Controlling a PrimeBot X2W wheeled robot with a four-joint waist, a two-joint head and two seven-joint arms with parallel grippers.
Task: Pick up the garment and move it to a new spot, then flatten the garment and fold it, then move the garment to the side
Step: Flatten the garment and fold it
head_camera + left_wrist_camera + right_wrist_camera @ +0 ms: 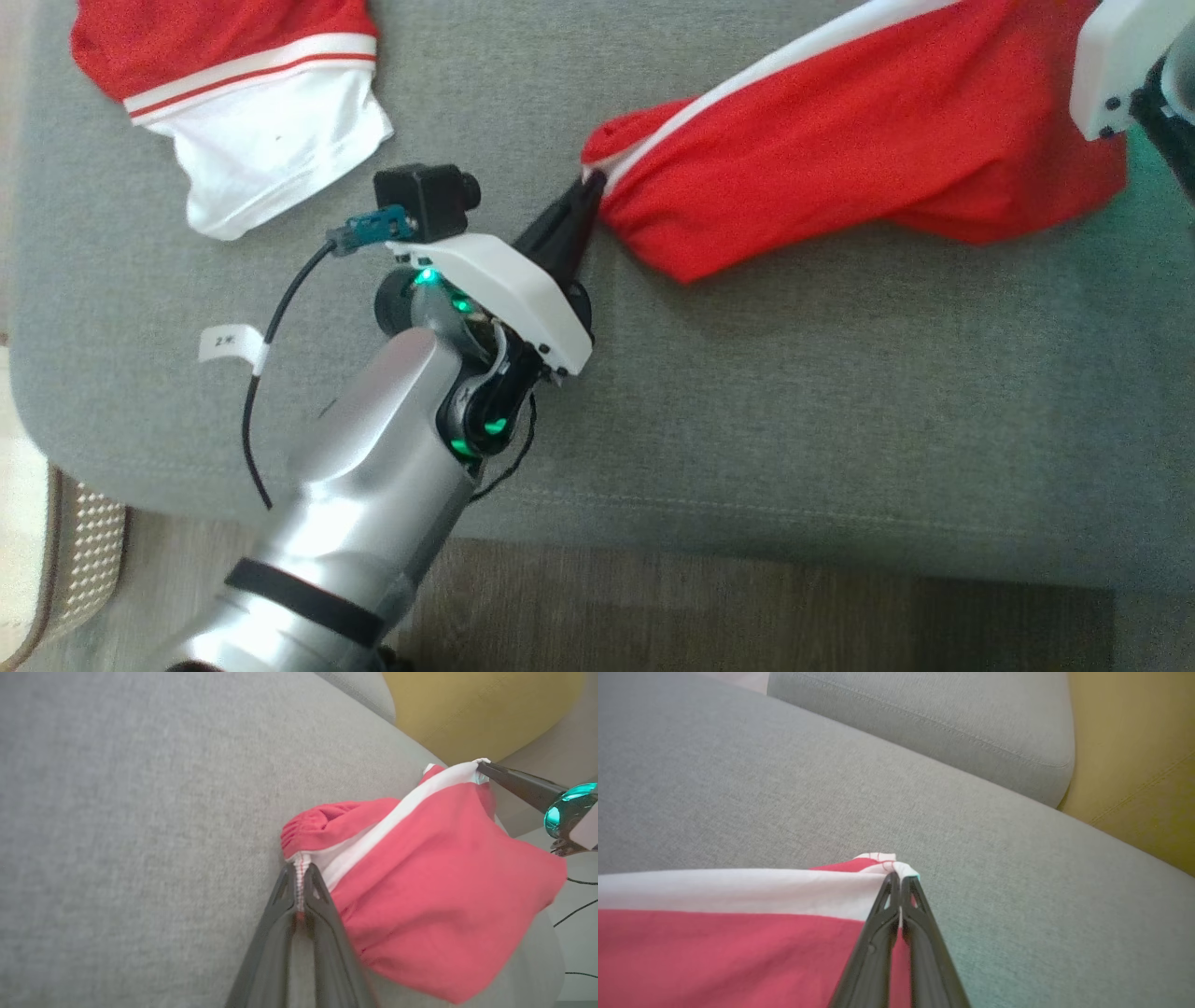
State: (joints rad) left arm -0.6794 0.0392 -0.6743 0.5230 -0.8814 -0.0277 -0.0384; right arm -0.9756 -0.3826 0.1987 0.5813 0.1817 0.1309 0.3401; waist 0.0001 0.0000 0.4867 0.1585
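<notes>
**Both claws pinch the red garment over the sofa seat**

The garment (pixel 840 140) is soft red knit with a white side stripe and a gathered elastic edge. It is stretched between the two claws above the seat (pixel 794 401), toward the seat's far right, and its lower fold sags down; whether it touches the seat cannot be told. The left claw (pixel 590 187) is pressed together on the stitched seam at one end of the stripe. The right claw (pixel 899 877) pinches the stripe's other end. The seat is flat grey woven fabric with a rounded front edge. A second garment (pixel 252 103), red and white with a striped band, lies crumpled at the seat's far left. A yellow cushion (pixel 1134 765) sits behind the seat.
</notes>
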